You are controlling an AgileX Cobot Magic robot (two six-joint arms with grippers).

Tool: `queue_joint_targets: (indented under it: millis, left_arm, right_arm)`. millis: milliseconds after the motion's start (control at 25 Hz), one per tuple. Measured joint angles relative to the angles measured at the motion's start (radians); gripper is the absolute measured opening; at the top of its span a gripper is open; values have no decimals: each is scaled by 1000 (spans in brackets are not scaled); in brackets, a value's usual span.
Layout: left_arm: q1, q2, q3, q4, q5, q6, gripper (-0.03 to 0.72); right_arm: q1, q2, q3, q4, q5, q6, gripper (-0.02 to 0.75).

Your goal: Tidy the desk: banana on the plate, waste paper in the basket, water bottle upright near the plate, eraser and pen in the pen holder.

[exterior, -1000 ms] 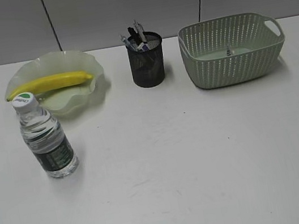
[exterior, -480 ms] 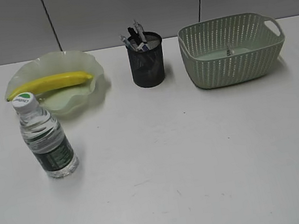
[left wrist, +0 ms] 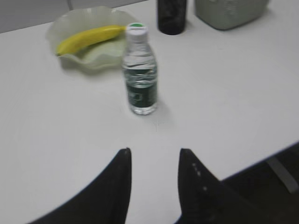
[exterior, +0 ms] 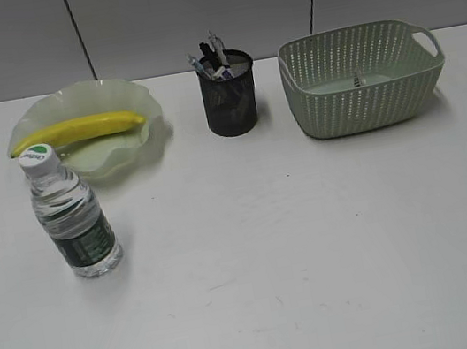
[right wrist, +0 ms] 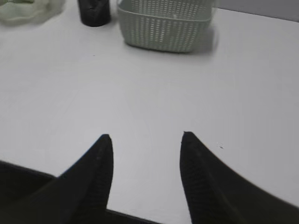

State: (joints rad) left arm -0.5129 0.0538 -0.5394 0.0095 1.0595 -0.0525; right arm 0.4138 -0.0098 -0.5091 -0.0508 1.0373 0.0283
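The wide white desk (exterior: 319,259) looked nearly finished. The pale sage-green perforated basket (exterior: 365,103) held something small and pale, probably the waste paper (exterior: 359,78), though it was too small to be sure. The ruffled translucent green plate (exterior: 112,92) carried the yellow curved banana (exterior: 78,130). The clear green-labelled water bottle (exterior: 70,212) stood upright just beside the plate. The black mesh pen holder (exterior: 230,99) held pens; the eraser could not be made out. The left gripper (left wrist: 153,156) and right gripper (right wrist: 145,140) each had jaws apart, empty, well back from everything
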Motion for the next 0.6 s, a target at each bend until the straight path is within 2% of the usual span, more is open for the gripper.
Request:
queue_joint_targets:
  millis: [200, 280, 360, 600]
  left_arm:
    - [320, -46, 0, 1, -2, 0, 245]
    - [401, -60, 0, 1, -4, 0, 244]
    - [441, -60, 0, 1, -3, 0, 243]
    - [445, -60, 0, 1, -3, 0, 241]
  right_arm:
    - [-251, 0, 0, 0, 0, 0, 381]
    - [-314, 0, 0, 0, 0, 0, 381]
    - [-348, 0, 0, 0, 0, 0, 381]
    - [-355, 0, 0, 1, 0, 0, 381]
